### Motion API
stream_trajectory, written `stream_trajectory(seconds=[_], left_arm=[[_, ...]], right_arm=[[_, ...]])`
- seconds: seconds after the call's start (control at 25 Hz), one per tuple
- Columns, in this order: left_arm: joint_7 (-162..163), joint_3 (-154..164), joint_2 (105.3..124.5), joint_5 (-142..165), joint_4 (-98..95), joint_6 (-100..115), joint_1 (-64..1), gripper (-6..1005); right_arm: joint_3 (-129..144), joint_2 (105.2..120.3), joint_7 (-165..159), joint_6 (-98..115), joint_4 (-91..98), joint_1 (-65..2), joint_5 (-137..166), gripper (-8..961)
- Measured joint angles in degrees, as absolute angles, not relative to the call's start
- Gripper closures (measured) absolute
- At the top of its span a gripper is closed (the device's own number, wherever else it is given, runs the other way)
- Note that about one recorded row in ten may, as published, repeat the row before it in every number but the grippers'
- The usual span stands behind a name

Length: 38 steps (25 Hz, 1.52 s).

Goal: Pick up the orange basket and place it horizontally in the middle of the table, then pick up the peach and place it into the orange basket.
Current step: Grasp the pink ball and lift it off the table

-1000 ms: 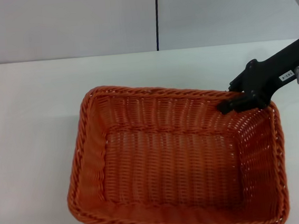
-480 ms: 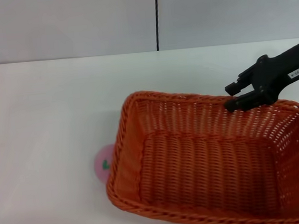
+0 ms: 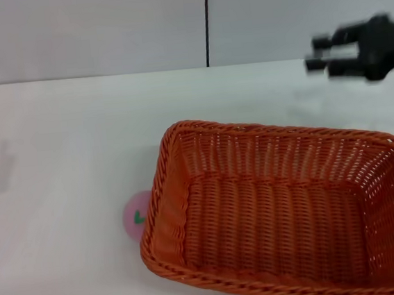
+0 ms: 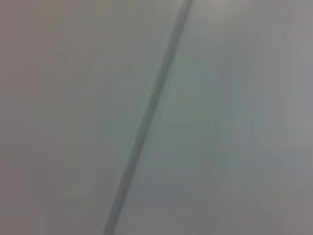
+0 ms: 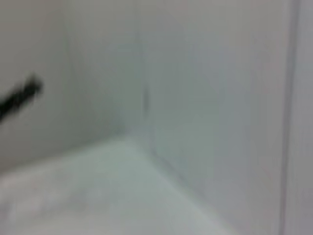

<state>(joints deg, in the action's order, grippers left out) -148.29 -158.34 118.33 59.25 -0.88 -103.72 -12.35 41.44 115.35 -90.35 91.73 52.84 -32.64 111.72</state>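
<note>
Nearest me the basket (image 3: 280,216) sits on the table (image 3: 57,147), right of centre, peach (image 3: 136,218) touching its left wall, half hidden behind the rim, beyond it my right gripper (image 3: 319,53) in the air, fingers apart, holding nothing, left arm out of sight.

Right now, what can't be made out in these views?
- Small pink round peach: head view, partly hidden behind the large orange woven basket.
- Basket's near right corner: cut off by the head view's edge.
- Right gripper: raised, motion-blurred; fingers look apart.
- Left gripper: in no view; its wrist camera shows only wall.
</note>
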Motion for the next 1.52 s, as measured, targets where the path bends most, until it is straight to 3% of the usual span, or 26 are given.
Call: stream_trajectory(seconds=[0.28,0.52,0.72,1.24,1.52], left_arm=[[-140.79,-139.67,117.14,59.32,12.21,-102.77,-10.37,179],[-132.75,-128.87,112.7,66.16,18.24,-99.15,-9.9,188],[-128.42,-128.61,110.9,78.67,18.56,-95.6,-11.76,195],[-121.97,-128.86,111.23,94.46,20.69,-87.25,-14.53,215],[-121.94,-128.37,111.84,95.94,20.74,-86.08,-14.59,338]], right_arm=[[32.1,118.54,-75.41,91.84,47.81,-22.13,88.45,519],[27.74,118.56,-66.25,92.55,36.73,-17.04,75.47,519],[24.81,118.45,-62.63,95.62,30.34,-15.35,72.45,520],[21.85,118.54,-62.7,103.3,25.44,-15.48,72.3,520],[21.75,118.53,-62.74,103.34,24.48,-15.17,72.25,520]])
